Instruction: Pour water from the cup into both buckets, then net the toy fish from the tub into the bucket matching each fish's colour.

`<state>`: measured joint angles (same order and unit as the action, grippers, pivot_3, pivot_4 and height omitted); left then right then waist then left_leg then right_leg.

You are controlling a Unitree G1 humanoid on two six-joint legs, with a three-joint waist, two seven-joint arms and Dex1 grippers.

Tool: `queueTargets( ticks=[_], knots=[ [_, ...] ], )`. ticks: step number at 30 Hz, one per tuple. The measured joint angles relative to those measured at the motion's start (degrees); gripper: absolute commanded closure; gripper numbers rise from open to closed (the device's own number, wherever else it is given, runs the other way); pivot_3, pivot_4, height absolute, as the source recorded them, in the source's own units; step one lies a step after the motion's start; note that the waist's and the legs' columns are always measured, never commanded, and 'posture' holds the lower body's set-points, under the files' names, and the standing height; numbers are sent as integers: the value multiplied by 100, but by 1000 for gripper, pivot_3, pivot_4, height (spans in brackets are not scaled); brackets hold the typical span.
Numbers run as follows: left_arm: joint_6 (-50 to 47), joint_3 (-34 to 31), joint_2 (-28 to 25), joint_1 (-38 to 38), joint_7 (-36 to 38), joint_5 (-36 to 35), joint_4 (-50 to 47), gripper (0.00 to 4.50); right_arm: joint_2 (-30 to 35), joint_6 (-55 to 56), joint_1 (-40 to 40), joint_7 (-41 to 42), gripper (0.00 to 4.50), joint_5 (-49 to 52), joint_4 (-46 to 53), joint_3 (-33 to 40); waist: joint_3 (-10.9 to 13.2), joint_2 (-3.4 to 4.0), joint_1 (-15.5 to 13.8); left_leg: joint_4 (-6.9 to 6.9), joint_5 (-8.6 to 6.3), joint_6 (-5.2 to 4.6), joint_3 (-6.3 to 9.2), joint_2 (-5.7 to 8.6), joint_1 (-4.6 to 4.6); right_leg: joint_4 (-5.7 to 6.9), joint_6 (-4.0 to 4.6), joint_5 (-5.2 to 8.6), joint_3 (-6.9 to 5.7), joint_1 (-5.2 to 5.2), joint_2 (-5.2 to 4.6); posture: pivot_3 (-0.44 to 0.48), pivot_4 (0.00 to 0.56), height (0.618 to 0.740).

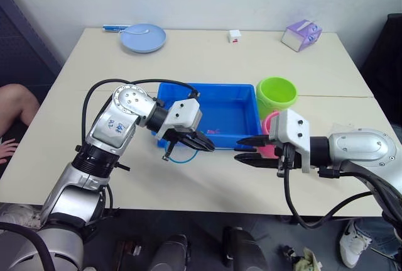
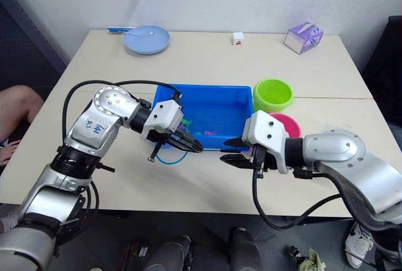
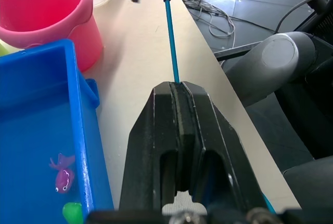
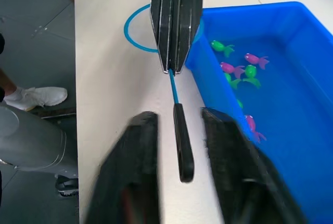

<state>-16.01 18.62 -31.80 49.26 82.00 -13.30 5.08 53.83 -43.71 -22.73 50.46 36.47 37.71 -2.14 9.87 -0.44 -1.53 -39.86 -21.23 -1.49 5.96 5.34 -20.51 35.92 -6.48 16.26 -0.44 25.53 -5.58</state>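
Note:
My left gripper is shut on the thin blue stick of the net, just in front of the blue tub. The net's light-blue hoop shows just below that gripper. My right gripper is open, with its fingers on either side of the stick's dark end without touching it. Several green and pink toy fish sit in the tub. The lime green bucket stands right of the tub. The pink bucket stands nearer, partly hidden by my right arm. The cup is partly in view beside the pink bucket.
At the table's far side are a pale-blue plate with a spoon, a small white cube and a purple box. A person's leg shows at the left. The table's front edge runs close below both grippers.

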Motion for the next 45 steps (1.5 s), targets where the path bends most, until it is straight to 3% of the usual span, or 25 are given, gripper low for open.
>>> queueTargets(
  ticks=[1,7,11,13,17,18,22,25,35,45],
  knots=[
    [-3,-1,-2,0,-7,7,0,4500,0,12,-8,12,3796,-40,4,-8,0,0,2,0,0,0,0,0,0,0,0,0,1,0,0,0,150,740],
    [-182,-21,22,0,-44,-5,-2,4500,-4,102,-10,25,3739,-178,4,-40,0,0,1,0,0,0,0,0,0,1,0,0,0,0,0,0,150,740],
    [-658,-258,276,2,-256,-287,-10,3146,-4,102,-17,-6,3739,-178,13,17,0,0,-6,-3,0,0,1,0,-1,4,0,0,-1,0,0,0,150,740],
    [-1169,-490,374,-4,-385,-657,-24,2216,-5,80,-5,-63,3739,-123,67,88,0,0,2,-2,0,0,1,0,-1,5,0,0,0,0,0,0,150,740],
    [-1972,-1157,153,-198,-676,-1280,-229,308,-2,-76,228,-240,3739,27,273,552,0,1,42,5,-2,2,0,-7,1,10,0,0,4,6,6,0,150,740],
    [-2120,-1338,84,-283,-757,-1392,-255,52,0,-121,279,-272,3739,57,289,676,0,1,42,6,-2,3,0,-7,3,9,0,0,4,5,6,0,150,740],
    [-2325,-1894,-487,-1041,-1109,-1532,-288,0,284,-93,376,-417,3739,-180,95,1103,0,2,32,5,-2,3,-3,-4,8,5,1,0,9,3,5,0,150,740],
    [-2267,-2037,-593,-1431,-1415,-1443,-264,0,413,152,352,-489,3739,-623,-376,1128,1,2,-24,-2,-2,3,2,0,6,-2,1,0,4,-1,2,0,150,740],
    [-2104,-2182,-622,-1923,-2217,-1351,-754,0,406,2219,-122,-383,3739,-3044,-2011,-727,1,4,25,1,-3,4,-7,-1,4,2,1,1,10,7,3,0,150,740],
    [-2209,-2213,-714,-2086,-2397,-1392,-1056,0,-25,3318,-399,-243,3739,-4006,-2883,-1125,3,6,35,1,-3,5,-8,-3,5,2,3,2,10,8,6,0,150,740]
  ],
)
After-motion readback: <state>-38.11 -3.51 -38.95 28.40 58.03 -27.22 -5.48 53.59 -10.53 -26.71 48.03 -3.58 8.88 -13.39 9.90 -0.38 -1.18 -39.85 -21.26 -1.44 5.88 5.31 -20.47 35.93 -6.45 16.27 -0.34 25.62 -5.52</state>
